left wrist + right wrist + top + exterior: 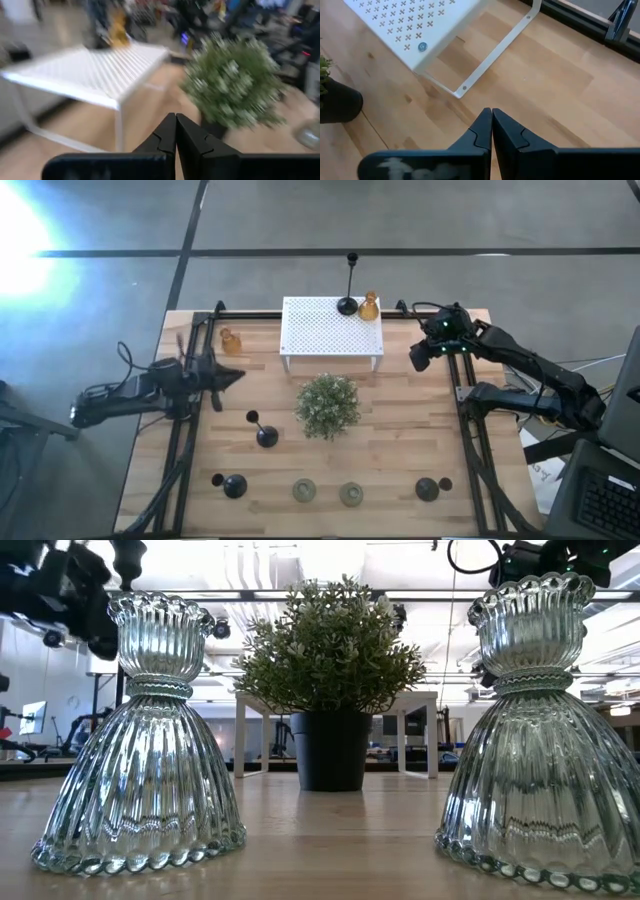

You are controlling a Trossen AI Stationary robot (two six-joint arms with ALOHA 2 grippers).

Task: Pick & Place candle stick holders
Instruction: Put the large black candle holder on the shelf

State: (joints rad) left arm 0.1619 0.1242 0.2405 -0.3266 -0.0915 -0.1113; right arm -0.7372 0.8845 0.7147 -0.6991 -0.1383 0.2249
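Several candle stick holders show in the high view. A tall black one (348,304) and an amber one (369,306) stand on the white stand (330,330). Another amber one (230,340) stands on the table at the far left. Black ones (265,435) (232,485) (427,489) and two pale greenish glass ones (304,491) (351,494) stand nearer the front; the glass pair (140,760) (545,740) fills the low view. My left gripper (238,376) (175,125) hangs shut at the left, pointing toward the plant. My right gripper (415,358) (491,120) is shut above bare table, right of the stand.
A bushy green plant (328,404) in a dark pot stands mid-table, just in front of the stand. Black frame rails (470,430) run along both sides of the wooden table. Bare wood lies between the stand and the right rail (555,75).
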